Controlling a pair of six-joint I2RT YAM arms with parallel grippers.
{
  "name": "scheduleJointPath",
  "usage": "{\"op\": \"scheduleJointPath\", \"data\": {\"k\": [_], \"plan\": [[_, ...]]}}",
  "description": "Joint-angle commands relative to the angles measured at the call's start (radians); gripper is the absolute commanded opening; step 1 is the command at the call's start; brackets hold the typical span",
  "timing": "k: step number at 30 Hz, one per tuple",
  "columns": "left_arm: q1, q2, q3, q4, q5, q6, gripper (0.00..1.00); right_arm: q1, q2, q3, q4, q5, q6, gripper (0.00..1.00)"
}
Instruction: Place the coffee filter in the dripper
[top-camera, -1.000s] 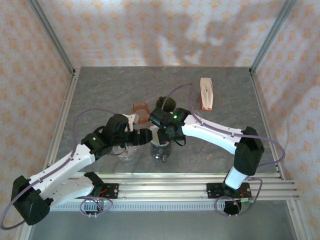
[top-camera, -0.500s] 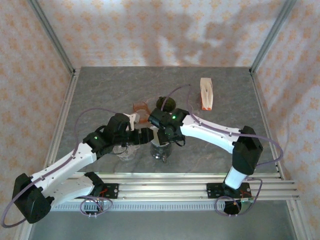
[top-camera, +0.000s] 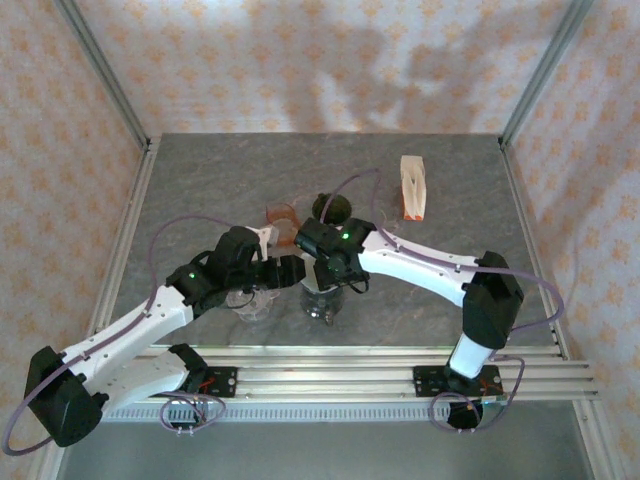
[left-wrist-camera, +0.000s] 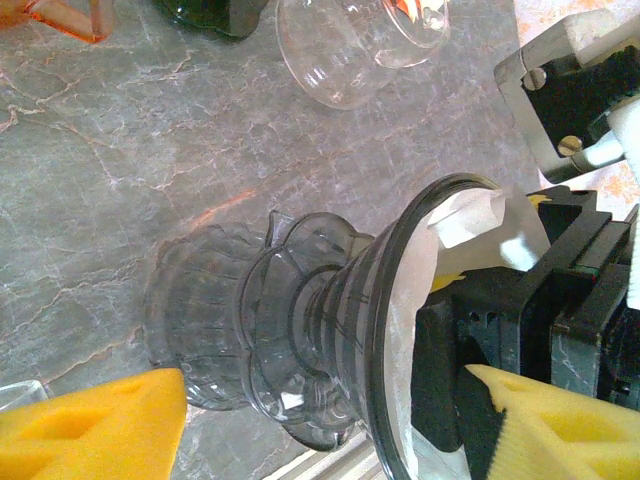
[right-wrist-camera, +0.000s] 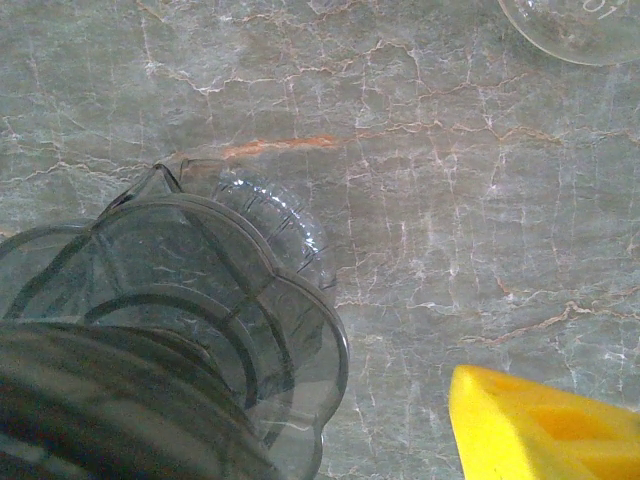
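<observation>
Both your arms meet at the middle of the grey table, right over the glass dripper. It stands upright on a ribbed glass cup.

The white coffee filter is in the dripper's cone, and its top edge peeks over the rim.

Your left gripper comes in from the left, turned on its side. Your left wrist camera shows its yellow pads spread wide with the dripper framed between them. Neither pad is clamped on anything that I can see.

Your right gripper sits on top of the dripper, and a black part of it rests at the mouth against the paper. On your right wrist camera one yellow finger hangs outside the glass wall. The other is hidden, so I can't tell whether those part-open jaws hold anything.

Behind the dripper sit an orange cup and a dark green object. A carton stands well apart on the far right.
</observation>
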Motion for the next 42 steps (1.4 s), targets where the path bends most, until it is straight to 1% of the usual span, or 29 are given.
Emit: {"op": "scheduleJointPath", "data": {"k": [1,8,17,27,42], "plan": [[-0.009,0.005,-0.001,-0.009,-0.027,0.012,0.68,0.012,0.026,-0.002,-0.018,0.047,0.005,0.67],[-0.009,0.008,-0.002,-0.025,-0.029,0.017,0.61,0.012,0.024,0.002,-0.021,0.053,0.006,0.67],[-0.008,0.000,0.007,-0.058,-0.028,0.034,0.56,0.012,0.019,0.004,-0.022,0.057,0.009,0.67],[-0.008,0.003,0.013,-0.061,-0.028,0.036,0.54,0.012,-0.005,0.014,-0.013,0.072,0.010,0.67],[-0.008,0.006,0.016,-0.060,-0.030,0.030,0.54,0.011,-0.128,0.047,-0.003,0.113,0.008,0.68]]}}
